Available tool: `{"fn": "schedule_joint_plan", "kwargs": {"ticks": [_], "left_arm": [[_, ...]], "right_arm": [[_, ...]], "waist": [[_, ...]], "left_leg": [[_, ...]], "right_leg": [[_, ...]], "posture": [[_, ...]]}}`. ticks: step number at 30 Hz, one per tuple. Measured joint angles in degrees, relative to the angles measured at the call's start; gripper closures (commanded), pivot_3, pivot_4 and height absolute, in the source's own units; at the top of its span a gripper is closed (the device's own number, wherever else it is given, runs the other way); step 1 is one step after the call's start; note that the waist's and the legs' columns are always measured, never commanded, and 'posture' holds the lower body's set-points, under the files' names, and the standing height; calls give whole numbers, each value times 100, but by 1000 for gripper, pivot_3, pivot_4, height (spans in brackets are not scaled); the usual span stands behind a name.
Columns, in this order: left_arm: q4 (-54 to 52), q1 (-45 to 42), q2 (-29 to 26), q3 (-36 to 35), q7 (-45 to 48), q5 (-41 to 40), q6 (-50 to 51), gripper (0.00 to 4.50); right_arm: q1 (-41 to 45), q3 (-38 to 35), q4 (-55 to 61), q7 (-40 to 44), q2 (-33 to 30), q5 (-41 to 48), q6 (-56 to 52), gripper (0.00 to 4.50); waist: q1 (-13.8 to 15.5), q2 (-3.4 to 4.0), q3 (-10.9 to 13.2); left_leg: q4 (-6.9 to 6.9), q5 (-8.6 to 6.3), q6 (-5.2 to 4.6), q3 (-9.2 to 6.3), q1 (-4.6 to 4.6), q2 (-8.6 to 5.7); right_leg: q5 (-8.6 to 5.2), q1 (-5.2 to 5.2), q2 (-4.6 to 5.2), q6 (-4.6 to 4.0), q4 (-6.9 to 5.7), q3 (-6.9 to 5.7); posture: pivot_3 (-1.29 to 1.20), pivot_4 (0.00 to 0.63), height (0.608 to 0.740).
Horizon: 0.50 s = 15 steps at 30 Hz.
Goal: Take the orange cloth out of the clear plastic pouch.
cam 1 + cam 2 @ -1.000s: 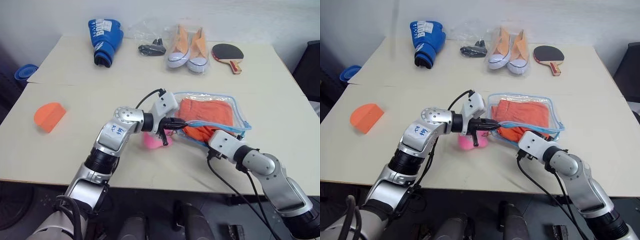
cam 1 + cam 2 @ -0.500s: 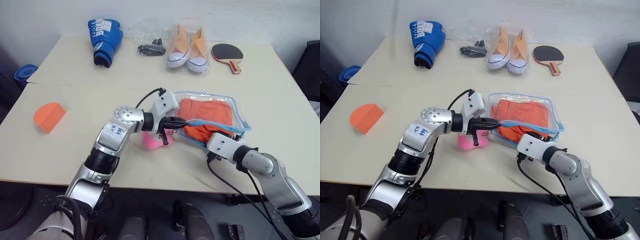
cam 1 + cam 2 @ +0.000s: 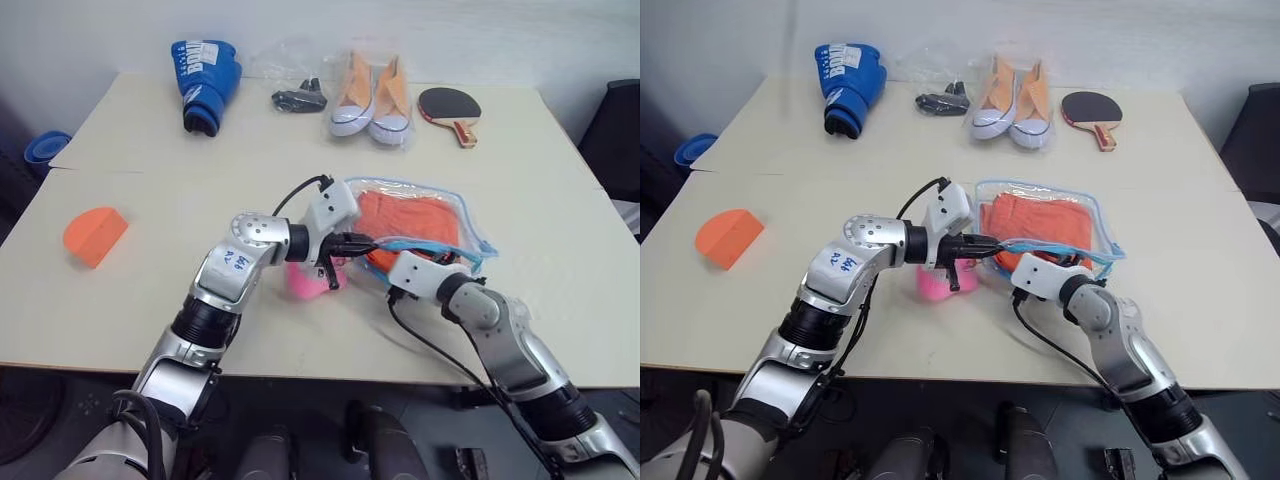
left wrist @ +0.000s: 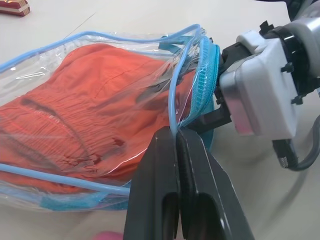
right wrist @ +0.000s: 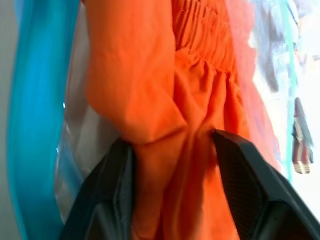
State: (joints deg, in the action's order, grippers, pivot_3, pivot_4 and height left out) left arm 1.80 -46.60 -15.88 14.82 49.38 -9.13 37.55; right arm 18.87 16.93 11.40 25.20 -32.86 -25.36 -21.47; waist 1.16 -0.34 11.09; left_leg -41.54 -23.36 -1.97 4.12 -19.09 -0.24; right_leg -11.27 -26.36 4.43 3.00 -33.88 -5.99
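The clear plastic pouch (image 3: 474, 238), edged in light blue, lies flat at the table's middle with the orange cloth (image 3: 410, 222) inside it. My left gripper (image 4: 176, 131) is shut on the pouch's blue rim at the open mouth and holds that edge lifted. A pink plush charm (image 3: 305, 283) sits under the left wrist. My right gripper (image 5: 172, 142) has entered the mouth from the near side. It is open, with one black finger on each side of a bunched fold of the orange cloth (image 5: 165, 75).
Along the far edge lie a blue boxing glove (image 3: 205, 70), a small black item (image 3: 298, 98), orange sneakers in a crinkly bag (image 3: 372, 95) and a table tennis paddle (image 3: 450, 105). An orange wedge (image 3: 95, 232) rests at the left.
My right arm has moved left and a little forward, so its fingers now reach into the pouch mouth around the cloth. The left gripper has kept its hold on the rim.
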Motion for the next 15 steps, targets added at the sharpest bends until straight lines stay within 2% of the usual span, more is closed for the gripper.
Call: {"fn": "schedule_joint_plan", "kwargs": {"ticks": [2, 7, 8, 11, 15], "left_arm": [[11, -3, 6, -3, -3, 0, 0, 4500], [130, -11, 7, -14, -33, 4, -10, 4500], [144, -11, 8, -14, -59, 7, -12, 4500], [271, -49, 52, -18, -168, 28, -27, 4500], [840, -244, 254, -25, -497, 142, -203, 4500]], "right_arm": [[-1, 3, -50, -25, 67, -37, 9, 2654], [-22, 80, -175, -11, 91, -77, 151, 4331], [-28, 88, -184, -6, 85, -105, 170, 4469], [-100, 129, -135, 40, -118, -318, 367, 4469], [-546, 201, 375, 256, -790, -726, 914, 4469]], "waist": [[-1, -1, -1], [-7, 0, -1], [-4, -1, -1], [26, 0, -1], [40, 0, -1]], "left_leg": [[0, 0, 0, 0, 2, 0], [0, 0, 1, 0, 2, -1], [0, 0, 0, 0, 2, -1], [0, 1, 0, -7, -2, -7], [1, 1, -1, -17, -10, -9]], "right_leg": [[0, 2, 0, 0, 0, 0], [0, 2, 0, 0, -1, 0], [0, 2, 0, 0, -1, 0], [0, 1, 0, 0, 1, -5], [0, 1, -1, 1, 7, -12]], "posture": [[0, 150, 740], [0, 150, 740], [0, 150, 740], [0, 150, 740], [0, 150, 740]]}}
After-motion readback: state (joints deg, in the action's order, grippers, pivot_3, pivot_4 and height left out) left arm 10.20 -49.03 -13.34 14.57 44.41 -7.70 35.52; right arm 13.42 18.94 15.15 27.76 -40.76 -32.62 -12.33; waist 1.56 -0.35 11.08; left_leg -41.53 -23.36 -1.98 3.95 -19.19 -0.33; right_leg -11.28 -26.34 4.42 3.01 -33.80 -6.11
